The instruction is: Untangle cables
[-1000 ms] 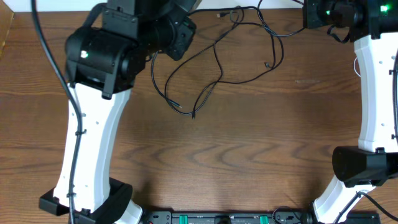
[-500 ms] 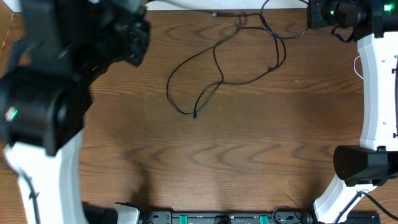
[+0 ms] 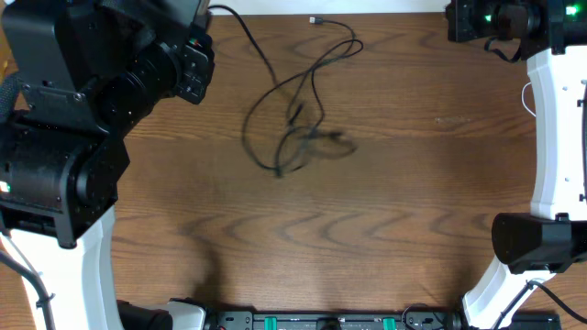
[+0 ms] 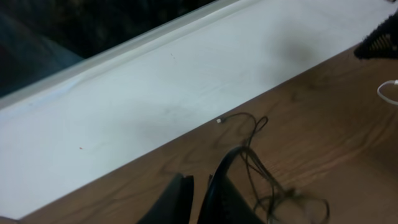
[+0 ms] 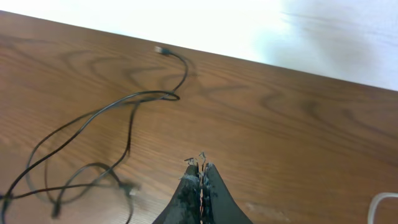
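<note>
Black cable is sitting mid-table, a bit toward the far edge, bunched into a loose messy knot of loops on the wood table. One strand climbs out of the knot up and to the left, toward the left gripper. The other end trails off to a small plug lying right by the far edge.

On the left wrist cam the jaws are nearly together, just a narrow gap. The cable arcs up out of that gap, so it looks pinched between them and lifted off the wood. Past the fingers the rest droops down into the tangle.

The right gripper is up at the far right corner, well apart from the knot. Its jaws are pressed fully together, tip to tip, with nothing between them and nothing touching them. Its camera looks across the tabletop at the black loops and the plug.

White cable only peeks in as a small loop at the right side of the table, close to the right arm and clear of the black one.
</note>
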